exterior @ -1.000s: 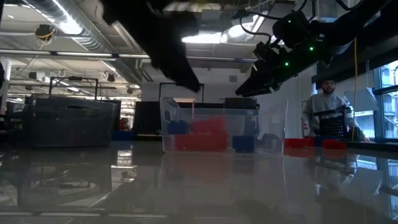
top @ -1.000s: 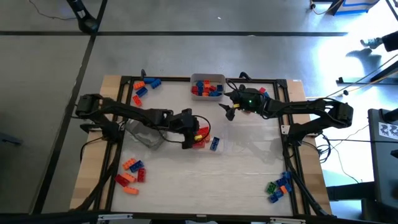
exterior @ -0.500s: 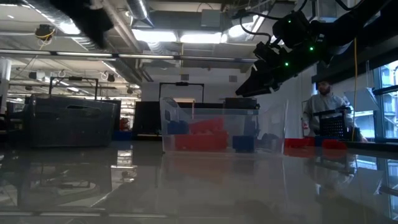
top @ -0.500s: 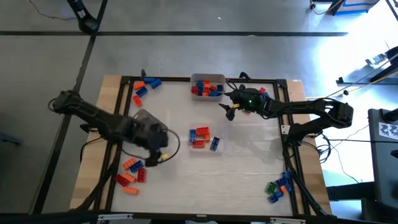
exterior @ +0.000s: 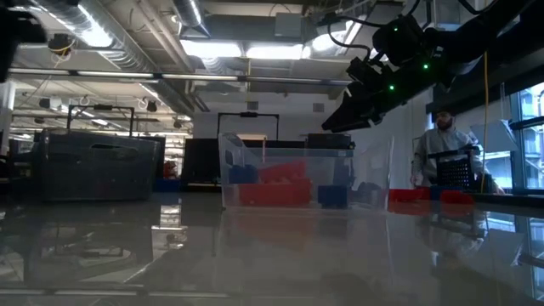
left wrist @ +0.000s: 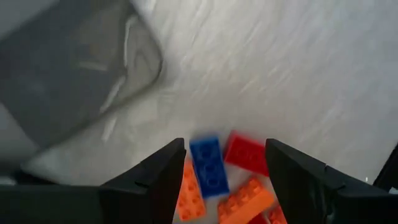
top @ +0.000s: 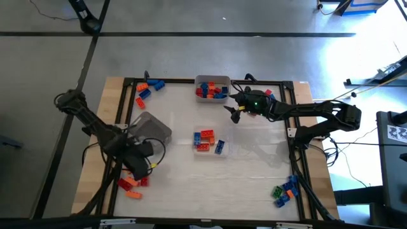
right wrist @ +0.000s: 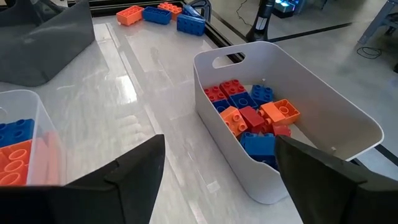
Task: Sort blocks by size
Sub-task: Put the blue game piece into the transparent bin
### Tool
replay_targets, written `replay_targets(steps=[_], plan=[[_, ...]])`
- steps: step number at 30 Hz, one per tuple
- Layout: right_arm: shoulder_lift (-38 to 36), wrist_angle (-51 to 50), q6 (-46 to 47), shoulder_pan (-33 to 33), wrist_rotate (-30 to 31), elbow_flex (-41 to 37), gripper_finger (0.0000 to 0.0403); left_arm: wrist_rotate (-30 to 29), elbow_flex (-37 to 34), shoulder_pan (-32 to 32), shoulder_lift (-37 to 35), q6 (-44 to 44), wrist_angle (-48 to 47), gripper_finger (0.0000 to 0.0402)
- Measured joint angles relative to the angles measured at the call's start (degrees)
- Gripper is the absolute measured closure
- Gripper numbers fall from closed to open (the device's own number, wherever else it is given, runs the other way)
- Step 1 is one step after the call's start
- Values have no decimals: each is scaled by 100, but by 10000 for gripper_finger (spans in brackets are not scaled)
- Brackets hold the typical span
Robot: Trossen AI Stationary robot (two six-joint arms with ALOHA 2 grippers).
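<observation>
My left gripper [top: 144, 169] is open and empty, hovering over the near-left pile of blocks [top: 131, 182]. Its wrist view shows its fingers [left wrist: 224, 180] standing on either side of a blue brick [left wrist: 208, 165] and a red brick [left wrist: 247, 153], with orange bricks [left wrist: 244, 200] beside them on the table. My right gripper [top: 234, 114] is open and empty, held above the table beside the white bin [top: 212, 88]. That bin [right wrist: 292, 118] holds several red, orange and blue bricks. A clear tray [top: 207, 141] at the table's middle holds red, orange and blue bricks.
A dark grey tray [top: 150, 130] lies on the table's left, close to my left gripper. Loose brick piles lie at the far left [top: 146, 89] and the near right [top: 285, 191]. A person [exterior: 444, 157] stands beyond the table. Bare tabletop lies between the clear tray and the near edge.
My left gripper has left the clear tray at the table's middle. It has swung toward the table's left and near edges, past the grey tray, to the near-left pile of bricks.
</observation>
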Motion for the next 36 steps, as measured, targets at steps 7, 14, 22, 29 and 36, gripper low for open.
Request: replay_targets(steps=[7,14,22,29,36], plan=[[0,-2,-18,0,0,0,103,406,-765,-520,3,-1339,80,192],[0,1,-36,1,0,0,103,707,-1565,-703,4,-1733,886,192],[0,30,-37,-1,0,0,103,731,-2052,-653,4,-1743,1198,192],[0,33,-36,-1,0,0,103,667,-2188,-650,2,-1156,1567,192],[0,33,-36,-1,0,0,103,567,-2493,-628,-24,-1131,1723,192]])
